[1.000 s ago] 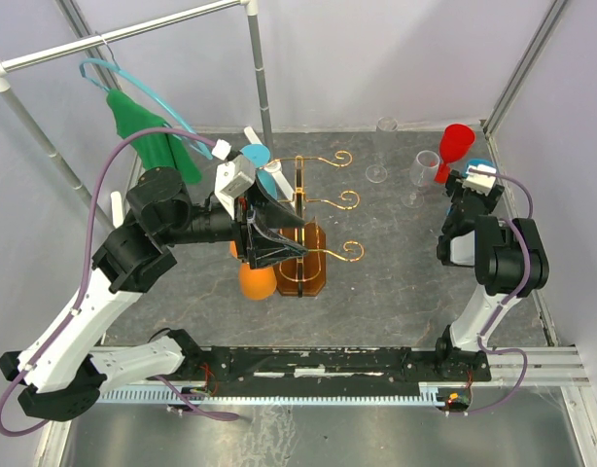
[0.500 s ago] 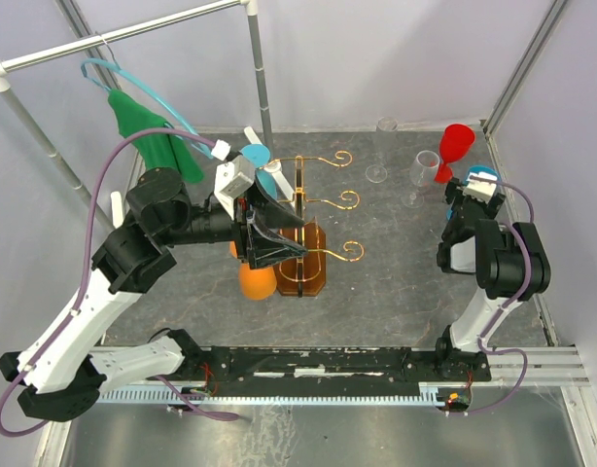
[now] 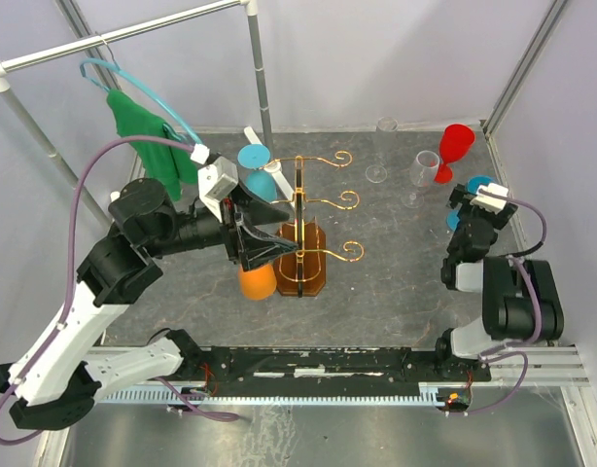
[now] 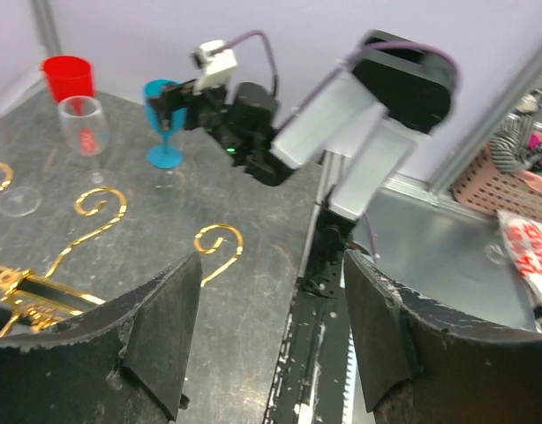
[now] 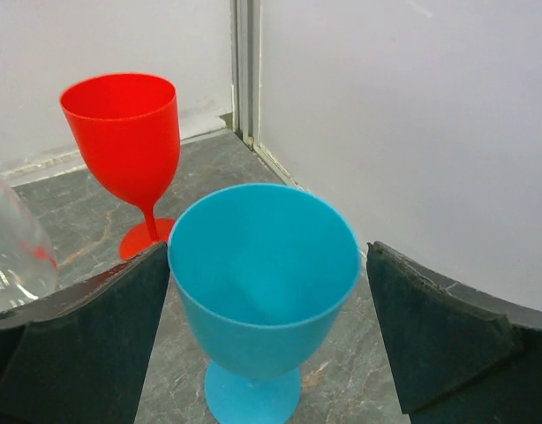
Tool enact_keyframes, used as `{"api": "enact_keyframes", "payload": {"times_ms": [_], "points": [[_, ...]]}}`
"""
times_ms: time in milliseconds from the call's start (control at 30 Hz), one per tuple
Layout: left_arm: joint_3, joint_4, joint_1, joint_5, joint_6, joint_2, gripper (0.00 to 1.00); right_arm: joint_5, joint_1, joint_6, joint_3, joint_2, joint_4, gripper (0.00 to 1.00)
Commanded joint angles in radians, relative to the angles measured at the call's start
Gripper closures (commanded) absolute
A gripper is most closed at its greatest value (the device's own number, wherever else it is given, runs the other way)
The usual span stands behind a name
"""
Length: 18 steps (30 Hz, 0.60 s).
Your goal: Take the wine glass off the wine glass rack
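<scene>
The gold wire wine glass rack (image 3: 300,199) stands mid-table on its dark-brown oval base (image 3: 313,275). An orange wine glass (image 3: 258,282) and a light-blue wine glass (image 3: 255,159) hang on its left side. My left gripper (image 3: 284,232) is open and empty, right beside the rack's left side; its wrist view shows the open gripper (image 4: 271,336) and the scroll ends (image 4: 216,240). My right gripper (image 3: 471,199) is open around a blue wine glass (image 5: 267,265) that stands upright on the table at the far right, partly hidden in the top view (image 3: 481,182).
A red wine glass (image 3: 456,144) and two clear glasses (image 3: 424,167) (image 3: 378,173) stand at the back right. A green cloth on a blue hanger (image 3: 143,122) hangs from the rail at the back left. A vertical pole (image 3: 262,88) stands behind the rack.
My left gripper has barely moved, still right beside the rack. My right arm has pulled back toward the near edge, its jaws still around the standing blue glass.
</scene>
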Motion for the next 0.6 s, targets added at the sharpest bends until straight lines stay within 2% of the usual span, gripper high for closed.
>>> {"api": "enact_keyframes", "payload": {"times_ms": [0, 133, 233, 267, 333, 400, 433, 500, 567], "points": [[0.017, -0.032, -0.002, -0.226, -0.021, -0.005, 0.27, -0.004, 0.020, -0.016, -0.021, -0.196, -0.074, 0.01], [0.038, -0.081, -0.002, -0.387, -0.062, 0.027, 0.26, 0.023, 0.023, 0.004, 0.018, -0.396, -0.320, 0.00], [0.072, -0.142, 0.000, -0.567, -0.109, 0.064, 0.24, 0.036, 0.036, 0.020, 0.055, -0.541, -0.458, 0.00], [0.081, -0.162, 0.004, -0.616, -0.125, 0.087, 0.24, 0.026, 0.044, 0.037, 0.089, -0.599, -0.560, 0.00], [0.090, -0.182, 0.025, -0.682, -0.164, 0.117, 0.20, 0.011, 0.054, 0.122, 0.209, -0.675, -0.876, 0.04], [0.092, -0.181, 0.066, -0.706, -0.209, 0.143, 0.13, -0.064, 0.058, 0.178, 0.358, -0.686, -1.182, 0.13], [0.094, -0.181, 0.100, -0.703, -0.234, 0.156, 0.14, -0.103, 0.058, 0.202, 0.414, -0.681, -1.270, 0.18], [0.099, -0.166, 0.192, -0.619, -0.284, 0.192, 0.28, -0.198, 0.064, 0.239, 0.481, -0.687, -1.375, 0.29], [0.091, -0.119, 0.295, -0.453, -0.341, 0.238, 0.47, -0.235, 0.070, 0.270, 0.513, -0.710, -1.432, 0.33]]}}
